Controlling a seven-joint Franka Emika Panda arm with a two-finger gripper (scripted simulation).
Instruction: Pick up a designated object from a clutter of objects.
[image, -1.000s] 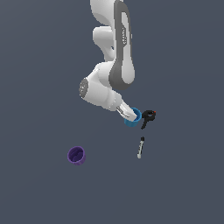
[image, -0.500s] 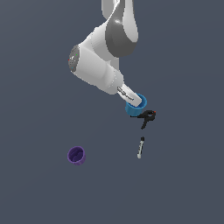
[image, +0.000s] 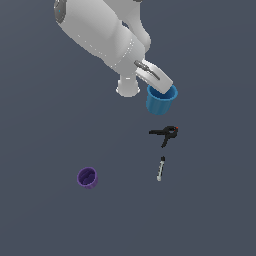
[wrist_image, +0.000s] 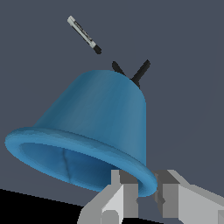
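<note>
The small bright-blue tapered plastic cup (image: 161, 99) (wrist_image: 87, 131) hangs in the air, pinched at its rolled rim by the grey two-fingered gripper (image: 159, 84) (wrist_image: 146, 192), whose fingers are nearly closed, one inside and one outside the wall. Just below it in the exterior view lies the black clamp with a red tip (image: 165, 133), then the thin white-and-black marker (image: 160, 168) (wrist_image: 84, 35). The round purple cup (image: 87, 177) sits well apart toward the exterior view's left.

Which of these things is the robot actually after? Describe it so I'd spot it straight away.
Follow the big white arm down to its tip: the blue cup hangs there, pinched by its rim in the jaws, above the black clamp and the thin marker. It is bright blue; the other cup, far off, is purple.
</note>
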